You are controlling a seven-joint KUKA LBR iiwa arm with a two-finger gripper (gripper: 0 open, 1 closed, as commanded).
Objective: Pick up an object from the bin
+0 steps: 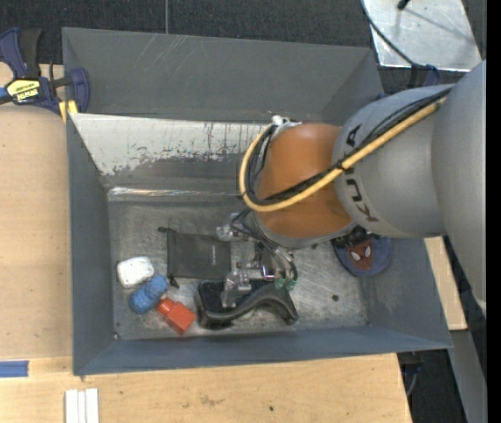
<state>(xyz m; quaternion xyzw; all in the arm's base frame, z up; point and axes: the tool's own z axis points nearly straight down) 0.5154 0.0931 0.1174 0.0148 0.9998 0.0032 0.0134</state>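
Arm (391,174) reaching in, low over black curved object (263,305)

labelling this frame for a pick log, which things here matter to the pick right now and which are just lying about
In play:
- tool, low over the bin's front middle
- black curved piece, directly beneath it
- grey bin

Lying about:
- black flat pad, just left of the tool
- white lump
- blue piece
- red piece
- blue-and-red round thing, far right
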